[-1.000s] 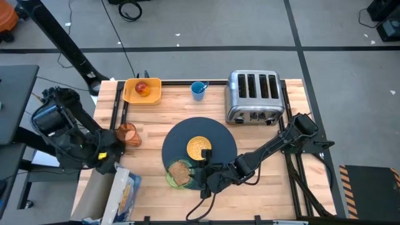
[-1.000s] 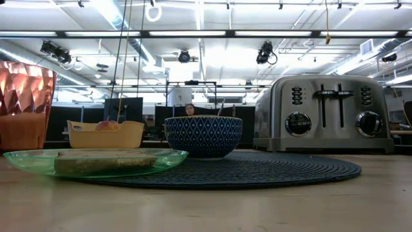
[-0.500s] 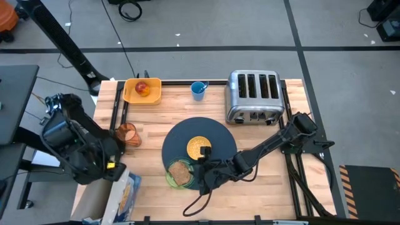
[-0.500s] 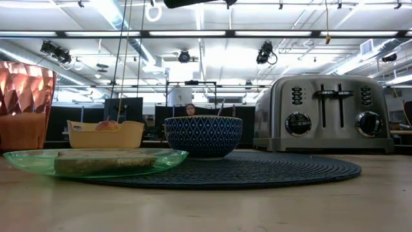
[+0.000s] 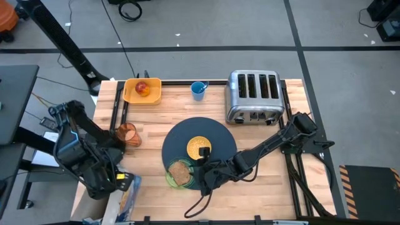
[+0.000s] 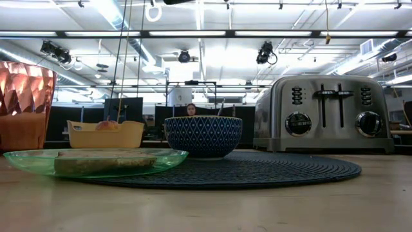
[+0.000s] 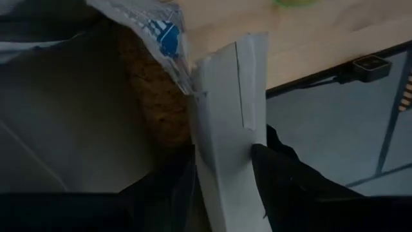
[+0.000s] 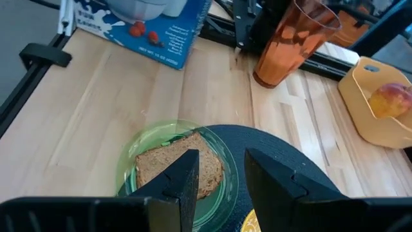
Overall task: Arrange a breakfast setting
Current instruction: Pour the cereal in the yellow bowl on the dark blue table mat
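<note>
The dark round mat (image 5: 219, 134) holds the yellow bowl (image 5: 199, 147), whose outside shows blue-patterned in the low view (image 6: 203, 135). The green plate with toast (image 5: 178, 174) rests on the mat's near left rim. The orange tumbler (image 5: 128, 133) stands to the left. The red apple (image 5: 142, 89) lies in the yellow tray, and the blue cup (image 5: 199, 89) stands beside it. What looks like a spoon stands in the cup. My right gripper (image 8: 222, 158) hovers open and empty by the plate. My left gripper (image 7: 222, 151) is open at the cereal box (image 5: 125, 195), one finger on either side of its white flap (image 7: 225, 116). My left gripper has its fingers on either side of the cereal box's white flap (image 7: 226, 164), at the box's open end where the inner bag shows. I cannot tell whether the fingers touch it.
The silver toaster (image 5: 253, 97) stands at the far right. The yellow tray (image 5: 142, 91) sits at the far left corner. The cereal box lies at the table's near left edge and also shows in the right wrist view (image 8: 154, 32). Bare wood lies right of the mat.
My left gripper has gone from beside the orange tumbler toward the table's near edge and down onto the open end of the cereal box. The things on the table have stayed where they were.
</note>
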Controlling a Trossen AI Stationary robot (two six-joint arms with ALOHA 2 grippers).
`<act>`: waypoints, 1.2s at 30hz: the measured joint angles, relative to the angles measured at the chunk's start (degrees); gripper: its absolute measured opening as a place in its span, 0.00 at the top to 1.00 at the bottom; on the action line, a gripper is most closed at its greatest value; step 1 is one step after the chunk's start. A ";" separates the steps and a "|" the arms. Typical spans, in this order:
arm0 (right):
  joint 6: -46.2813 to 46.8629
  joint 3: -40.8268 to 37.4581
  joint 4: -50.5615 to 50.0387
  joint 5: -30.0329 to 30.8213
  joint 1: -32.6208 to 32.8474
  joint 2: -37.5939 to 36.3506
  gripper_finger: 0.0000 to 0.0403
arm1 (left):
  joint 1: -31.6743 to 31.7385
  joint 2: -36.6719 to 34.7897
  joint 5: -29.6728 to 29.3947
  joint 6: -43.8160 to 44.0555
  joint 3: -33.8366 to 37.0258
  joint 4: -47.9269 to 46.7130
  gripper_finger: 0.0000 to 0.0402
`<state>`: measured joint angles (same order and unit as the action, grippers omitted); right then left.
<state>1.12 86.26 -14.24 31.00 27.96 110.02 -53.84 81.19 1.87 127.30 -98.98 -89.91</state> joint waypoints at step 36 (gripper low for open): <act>-4.36 0.00 0.31 -2.09 0.94 -10.91 0.67 | 2.08 2.32 5.95 -21.68 0.00 -0.17 0.98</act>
<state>-3.24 86.26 -13.93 28.91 28.89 99.11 -51.77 83.50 7.82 105.61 -98.98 -90.08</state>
